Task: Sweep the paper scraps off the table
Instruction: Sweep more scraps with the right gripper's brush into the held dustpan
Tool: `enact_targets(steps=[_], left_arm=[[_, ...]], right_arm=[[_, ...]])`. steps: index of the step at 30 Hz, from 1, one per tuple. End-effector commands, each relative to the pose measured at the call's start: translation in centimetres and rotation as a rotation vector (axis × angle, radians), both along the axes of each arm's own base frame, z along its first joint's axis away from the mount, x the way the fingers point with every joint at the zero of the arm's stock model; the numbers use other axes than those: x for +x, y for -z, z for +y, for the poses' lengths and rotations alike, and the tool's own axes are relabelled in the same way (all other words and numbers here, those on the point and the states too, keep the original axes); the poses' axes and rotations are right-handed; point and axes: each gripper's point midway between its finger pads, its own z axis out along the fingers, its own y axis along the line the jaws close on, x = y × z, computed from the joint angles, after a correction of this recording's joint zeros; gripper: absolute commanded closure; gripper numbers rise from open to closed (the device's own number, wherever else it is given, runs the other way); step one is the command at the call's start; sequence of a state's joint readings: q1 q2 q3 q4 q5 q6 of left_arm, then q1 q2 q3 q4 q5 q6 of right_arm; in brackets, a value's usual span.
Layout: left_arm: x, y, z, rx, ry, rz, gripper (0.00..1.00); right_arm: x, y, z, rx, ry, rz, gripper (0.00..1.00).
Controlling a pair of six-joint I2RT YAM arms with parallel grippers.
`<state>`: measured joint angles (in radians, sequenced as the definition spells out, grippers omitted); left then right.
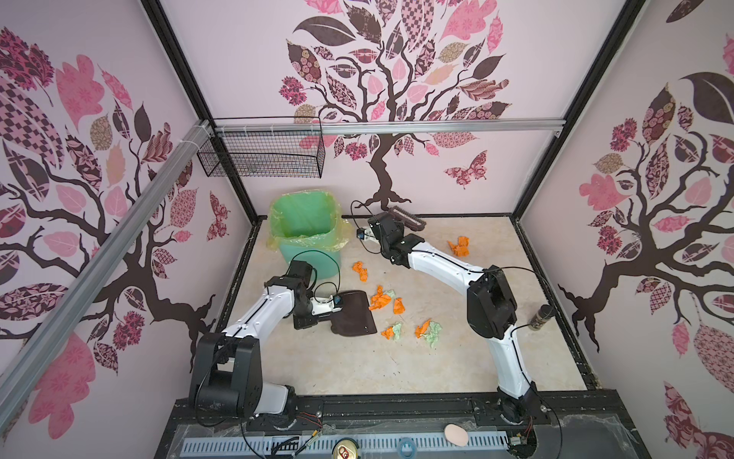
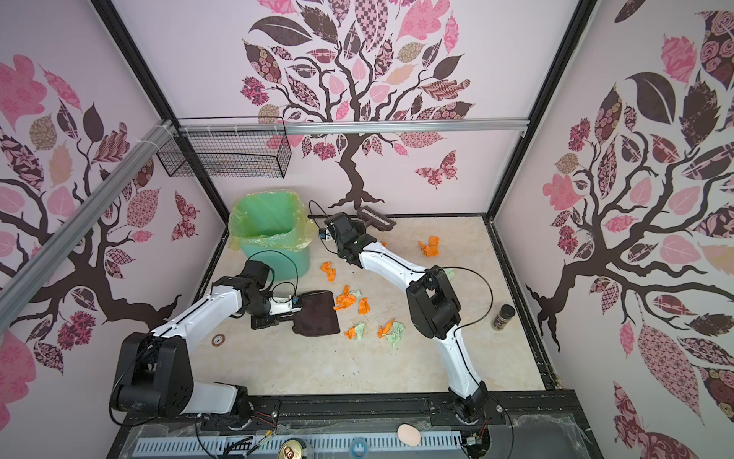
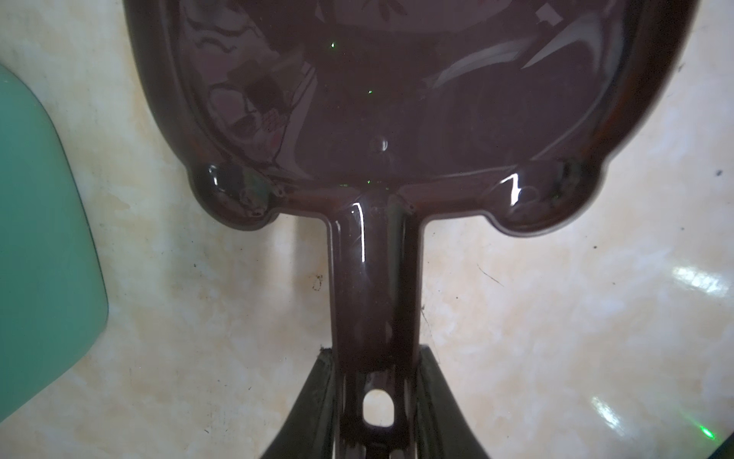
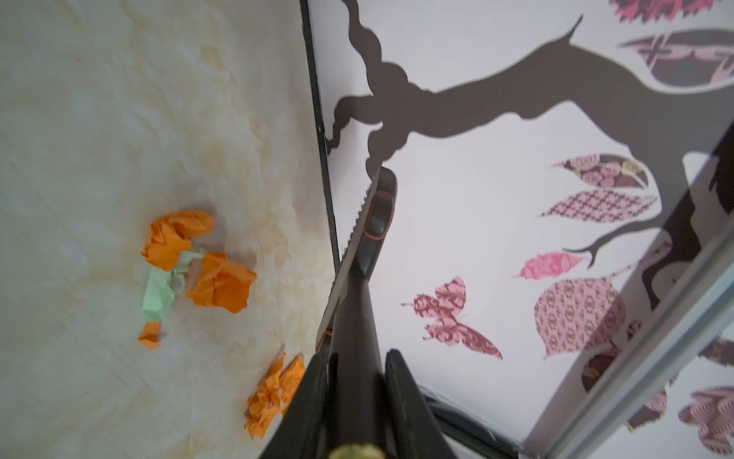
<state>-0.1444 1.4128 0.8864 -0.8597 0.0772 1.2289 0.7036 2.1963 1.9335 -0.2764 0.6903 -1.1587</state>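
Observation:
Orange and mint-green paper scraps lie on the beige table (image 1: 357, 369). One cluster (image 1: 379, 298) sits at the dustpan's open edge, and others lie at mid table (image 1: 360, 270), further forward (image 1: 431, 332) and at the back right (image 1: 459, 246). My left gripper (image 3: 373, 357) is shut on the handle of the dark brown dustpan (image 1: 353, 312), which lies flat with nothing in it. Near the back wall my right gripper (image 4: 355, 357) is shut on the handle of a dark brush (image 1: 409, 218). Beside the brush lie more scraps (image 4: 222, 280).
A green bin (image 1: 308, 234) lined with a bag stands at the back left, close to the left arm. A wire basket (image 1: 262, 155) hangs on the wall above it. A dark jar (image 1: 541, 318) stands by the right edge. A small round disc (image 2: 217, 339) lies front left.

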Motion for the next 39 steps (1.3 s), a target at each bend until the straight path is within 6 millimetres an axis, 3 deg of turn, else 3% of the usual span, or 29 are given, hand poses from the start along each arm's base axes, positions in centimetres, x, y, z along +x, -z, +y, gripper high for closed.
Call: enact_targets(steps=[1,10,15,20,27,34,39], left_arm=[[-1.0,0.5,-0.2,-0.027,-0.011,0.029,0.82],[-0.9,0.9,-0.1,-0.031,-0.01,0.038,0.82],[-0.9,0.8,-0.1,-0.036,-0.017,0.04,0.82],[-1.1,0.6,-0.1,-0.039,-0.016,0.034,0.82],[-0.8,0.3,-0.2,-0.04,-0.016,0.03,0.82],[-0.8,0.4,-0.2,-0.043,-0.023,0.039,0.82],[-1.0,0.6,-0.1,-0.04,-0.027,0.047,0.82]], right_arm=[[0.2,1.1,1.8,0.006,-0.101,0.082,1.0],[-4.6,4.8,0.2,-0.007,-0.184,0.302,1.0],[-6.3,6.4,-0.9,-0.018,-0.158,0.367,1.0],[-9.3,5.3,-1.3,0.062,-0.167,0.388,1.0],[-16.8,4.4,-0.6,0.052,-0.21,0.448,1.0],[-24.2,3.9,2.0,0.043,-0.255,0.51,1.0],[-26.7,0.8,4.0,0.082,-0.258,0.471,1.0]])
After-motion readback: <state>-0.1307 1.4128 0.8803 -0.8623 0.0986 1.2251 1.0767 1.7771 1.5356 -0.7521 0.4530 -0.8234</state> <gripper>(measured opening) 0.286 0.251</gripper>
